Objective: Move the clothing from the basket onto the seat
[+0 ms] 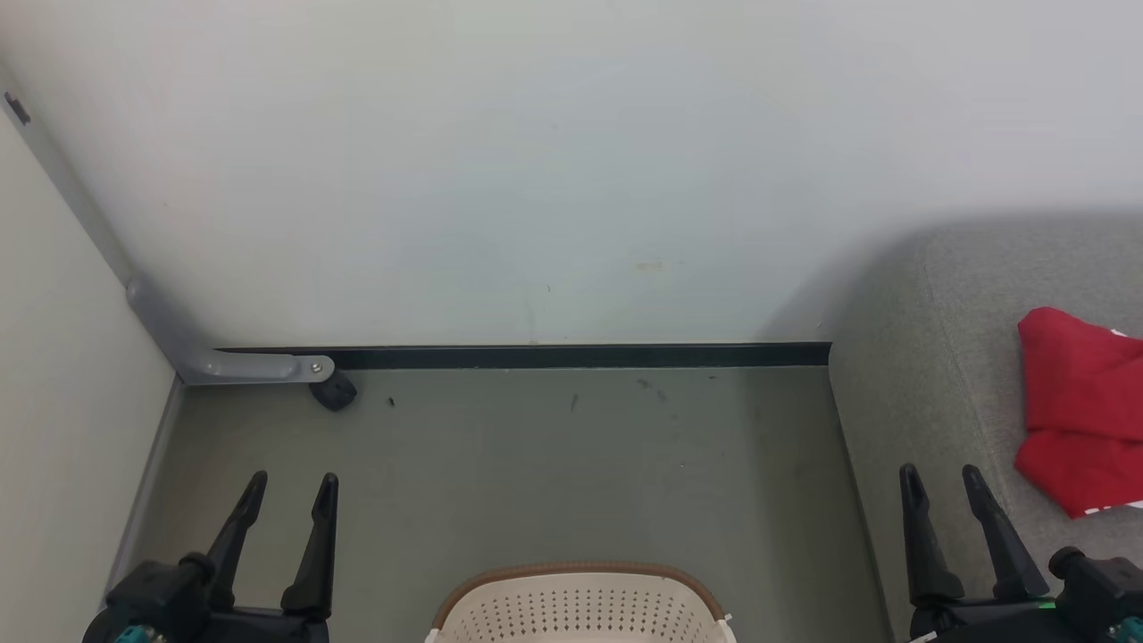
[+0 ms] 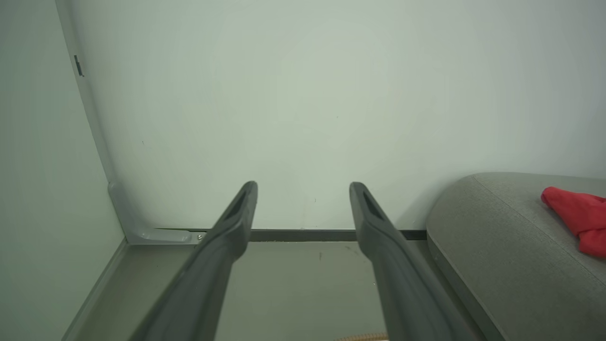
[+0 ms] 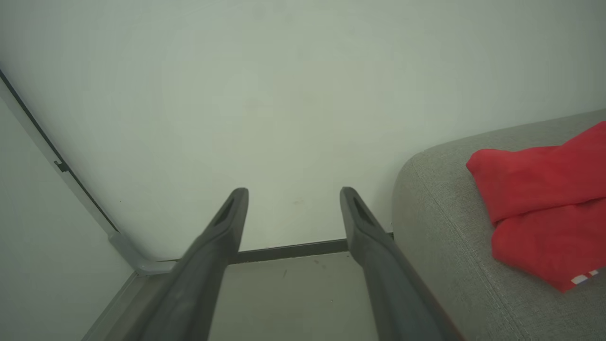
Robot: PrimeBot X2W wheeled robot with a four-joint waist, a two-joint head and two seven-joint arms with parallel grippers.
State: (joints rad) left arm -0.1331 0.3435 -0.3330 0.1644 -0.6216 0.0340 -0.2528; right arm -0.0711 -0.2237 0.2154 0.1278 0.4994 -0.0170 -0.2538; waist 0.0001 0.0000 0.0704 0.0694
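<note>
Red clothing (image 1: 1080,411) (image 2: 580,215) (image 3: 539,194) lies crumpled on the grey seat (image 1: 938,357) (image 2: 492,246) (image 3: 445,227) at the right. The cream basket (image 1: 580,607) with a brown rim stands on the floor at the bottom centre; its inside is cut off by the frame edge. A sliver of the basket's rim (image 2: 364,337) shows under the left fingers. My left gripper (image 1: 290,489) (image 2: 303,189) is open at the lower left, holding nothing. My right gripper (image 1: 939,478) (image 3: 293,195) is open at the lower right, over the seat's edge, left of the clothing.
A pale wall stands straight ahead with a dark skirting strip (image 1: 571,356). A side panel on the left ends in a grey metal foot with a black caster (image 1: 332,390). Grey-green floor (image 1: 536,464) lies between the panel and the seat.
</note>
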